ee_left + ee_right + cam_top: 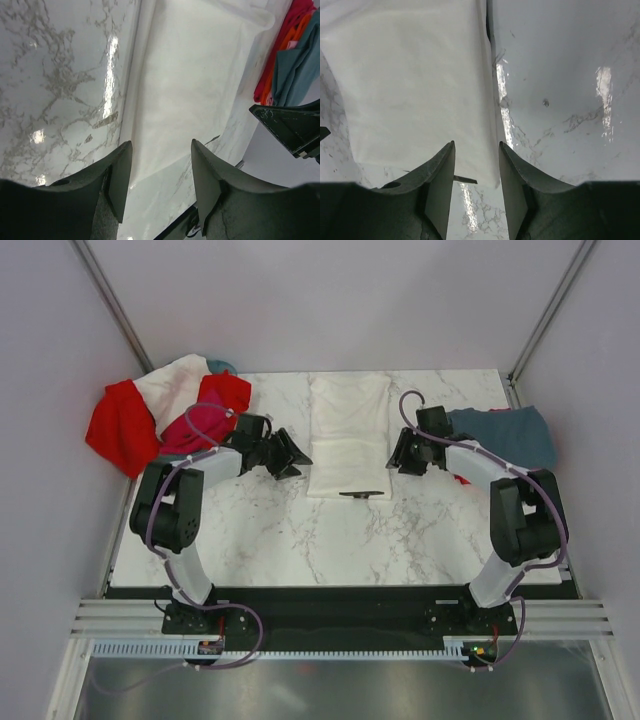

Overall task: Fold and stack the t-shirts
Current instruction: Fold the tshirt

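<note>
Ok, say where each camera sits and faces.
Top external: above, behind the bases, looking down at the table; left arm and right arm show.
Left wrist: on the left arm, looking past the open left gripper at the white shirt.
Right wrist: on the right arm, past the open right gripper at that shirt.
All share the white shirt.

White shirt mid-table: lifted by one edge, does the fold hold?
Probably not: the white shirt lies flat and limp, so it would likely droop and unfold. Pushed on the glossy marble table, it may slide or bunch.
</note>
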